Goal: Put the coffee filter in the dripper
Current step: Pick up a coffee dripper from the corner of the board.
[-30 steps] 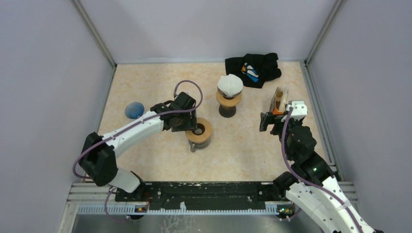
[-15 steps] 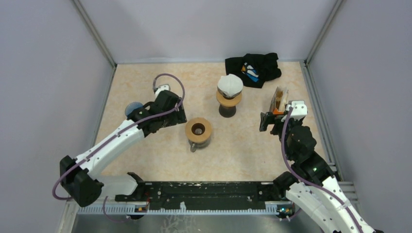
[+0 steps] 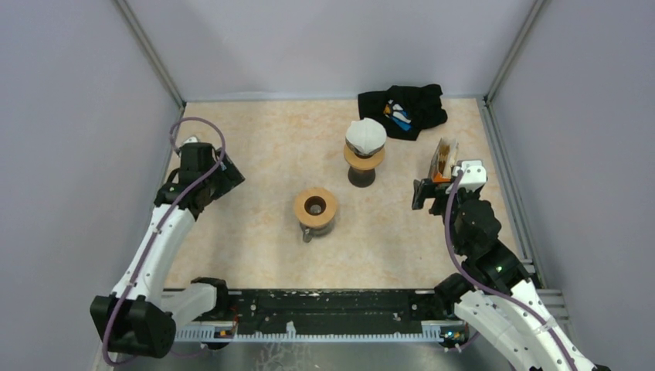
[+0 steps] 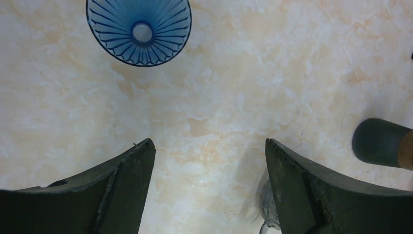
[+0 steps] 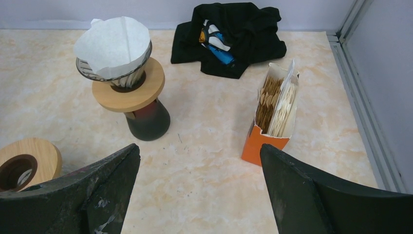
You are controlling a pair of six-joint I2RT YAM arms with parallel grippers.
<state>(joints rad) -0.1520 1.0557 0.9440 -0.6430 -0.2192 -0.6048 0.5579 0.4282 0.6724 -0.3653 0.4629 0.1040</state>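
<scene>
We see the white paper cone filter (image 5: pixel 113 45) upper middle, seated in a ribbed dripper (image 5: pixel 125 78) on a round wooden collar (image 5: pixel 131 96) — left gripper (image 4: pixel 209 148) and right gripper (image 5: pixel 199 151) both gape, empty.

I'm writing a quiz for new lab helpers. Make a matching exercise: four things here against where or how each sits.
1 blue dripper
2 white paper filter
3 black cloth
4 orange box

A crumpled at the far edge
B open-topped, packed with filters
C empty, on bare table
D in a ribbed dripper on a wooden stand

Pairs: 1-C, 2-D, 3-A, 4-B
</scene>
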